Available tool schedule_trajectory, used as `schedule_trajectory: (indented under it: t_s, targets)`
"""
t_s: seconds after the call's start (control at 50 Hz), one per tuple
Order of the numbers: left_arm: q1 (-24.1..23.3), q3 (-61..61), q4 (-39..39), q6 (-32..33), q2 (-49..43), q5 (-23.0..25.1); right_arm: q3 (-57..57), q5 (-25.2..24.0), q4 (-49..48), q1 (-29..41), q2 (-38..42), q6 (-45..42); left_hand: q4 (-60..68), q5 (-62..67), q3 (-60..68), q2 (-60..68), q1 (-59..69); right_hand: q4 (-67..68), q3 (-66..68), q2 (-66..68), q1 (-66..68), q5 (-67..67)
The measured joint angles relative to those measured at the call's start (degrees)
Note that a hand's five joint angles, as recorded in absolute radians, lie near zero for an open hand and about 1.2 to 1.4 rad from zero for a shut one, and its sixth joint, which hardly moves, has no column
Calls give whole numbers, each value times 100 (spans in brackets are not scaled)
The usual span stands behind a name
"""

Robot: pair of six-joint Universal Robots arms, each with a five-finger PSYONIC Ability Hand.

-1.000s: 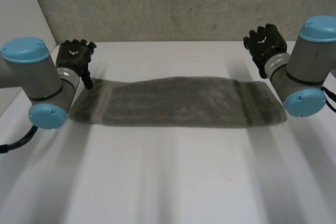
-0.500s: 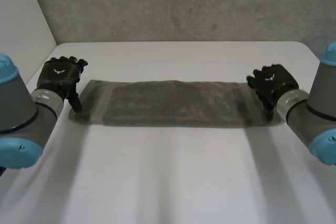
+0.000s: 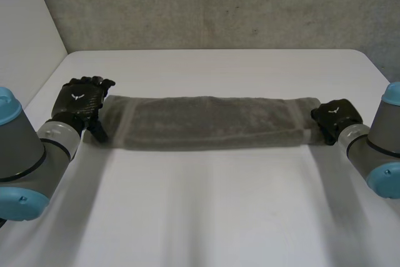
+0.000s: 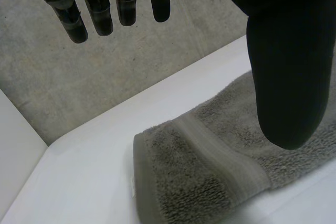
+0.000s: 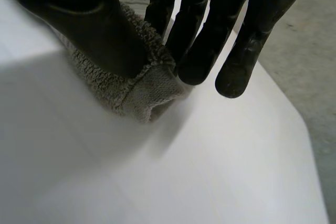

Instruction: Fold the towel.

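Item: grey towel [image 3: 206, 123], one, lying as a long narrow band left to right across the white counter [image 3: 206, 217], doubled lengthwise, woven stripe near each end.

Left end: left hand [image 3: 78, 103] just beside it. Fingers [image 4: 100, 11] straight and spread well clear above the cloth, holding nothing; thumb [image 4: 286, 77] over the towel, contact not discernible.

Right end: right hand [image 3: 335, 119] on it. Thumb [image 5: 89, 19] and fingers [image 5: 199, 40] pinch the hemmed corner between them, which covers part of that edge.

Far side: grey concrete wall [image 3: 206, 4].
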Motion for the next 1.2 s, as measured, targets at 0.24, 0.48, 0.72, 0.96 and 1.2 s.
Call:
schedule_trajectory:
  t_s: [0.24, 0.48, 0.72, 0.96, 1.2]
  targets:
    - [-3, -99, -2, -7, 148, -10, -183, 886, -143, -436, -296, -542, -1, 0, 0, 0, 1, 104, 85, 5, 34, 65]
    - [-1, -71, -9, -9, 376, -12, -1016, 1162, -137, -406, -623, -1659, -1, 0, 0, 0, -1, 104, 85, 5, 45, 65]
    - [-189, 392, -5, -142, 380, -41, -2461, 443, -152, 2417, 29, -1688, -2, 0, 0, -1, -1, 104, 134, 54, 65, 65]
    - [-504, 754, 0, -385, -121, -48, -3017, -126, -101, 4031, 1517, -2054, -2, 0, -1, -1, -2, -2882, -2868, -2965, -2921, -3025]
    - [-776, 1035, -1, -375, -613, -72, -2170, 186, -57, 4026, 851, -1119, -3, 0, -1, -1, -2, -6088, -6162, -6111, -6219, -6210]
